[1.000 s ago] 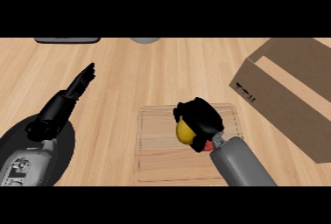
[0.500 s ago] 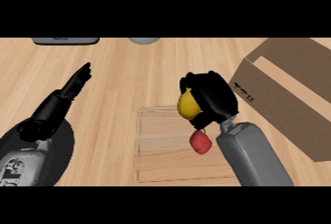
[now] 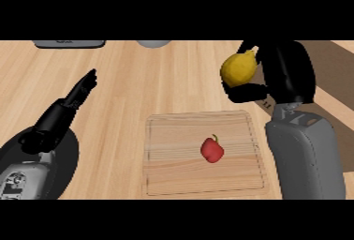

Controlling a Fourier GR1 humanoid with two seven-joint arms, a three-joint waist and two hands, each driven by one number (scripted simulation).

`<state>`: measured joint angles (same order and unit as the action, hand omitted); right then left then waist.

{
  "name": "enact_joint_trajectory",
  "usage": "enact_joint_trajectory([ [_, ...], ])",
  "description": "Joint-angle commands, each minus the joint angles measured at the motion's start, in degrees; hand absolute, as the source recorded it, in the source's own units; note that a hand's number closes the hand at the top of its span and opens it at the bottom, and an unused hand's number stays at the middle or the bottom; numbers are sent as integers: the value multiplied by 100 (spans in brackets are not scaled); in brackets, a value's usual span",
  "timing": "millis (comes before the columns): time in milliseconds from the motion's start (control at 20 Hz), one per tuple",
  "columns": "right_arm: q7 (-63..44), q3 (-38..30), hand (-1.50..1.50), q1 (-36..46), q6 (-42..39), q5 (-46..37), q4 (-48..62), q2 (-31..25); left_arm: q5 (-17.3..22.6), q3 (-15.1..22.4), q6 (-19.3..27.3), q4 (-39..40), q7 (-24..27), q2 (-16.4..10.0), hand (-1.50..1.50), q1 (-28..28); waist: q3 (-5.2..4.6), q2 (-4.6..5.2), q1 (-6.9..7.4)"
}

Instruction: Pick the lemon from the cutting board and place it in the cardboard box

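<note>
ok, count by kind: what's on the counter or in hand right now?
produce: 2 (lemon in the right hand, red pepper on the board)
cutting board: 1
cardboard box: 1
grey items at the far edge: 2 (dark slab, pale round piece)
total: 6

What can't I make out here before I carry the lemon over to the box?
In the head view:
1. Most of the cardboard box is hidden behind the right hand and cut by the right edge; only part of its opening is seen.
2. Part of the fingers is covered by the lemon.
3. The grey slab and the grey round thing are cut by the top edge and unidentifiable.
</note>
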<state>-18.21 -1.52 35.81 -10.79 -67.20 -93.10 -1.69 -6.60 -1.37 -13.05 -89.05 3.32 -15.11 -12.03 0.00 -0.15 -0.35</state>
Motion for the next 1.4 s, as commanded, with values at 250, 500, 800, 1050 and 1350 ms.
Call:
enact_joint_trajectory([
  [250,-17,-1586,150,737,265,620,936,-1026,-259,140,158,102,-60,214,0,-200,1,27,44],
  [500,615,-1824,150,1004,42,605,2287,-2028,-224,49,51,322,278,163,0,-148,0,47,80],
  [800,934,-1932,150,996,-984,777,3603,-2640,-129,-7,-50,85,-142,87,0,-327,3,58,123],
  [1050,1584,-1869,150,1046,-1353,790,4535,-3210,-341,225,69,-43,139,290,0,41,3,53,159],
  [1350,2289,-1691,-150,1130,-1617,702,5669,-3510,-109,-31,-154,0,166,118,0,26,4,62,172],
])
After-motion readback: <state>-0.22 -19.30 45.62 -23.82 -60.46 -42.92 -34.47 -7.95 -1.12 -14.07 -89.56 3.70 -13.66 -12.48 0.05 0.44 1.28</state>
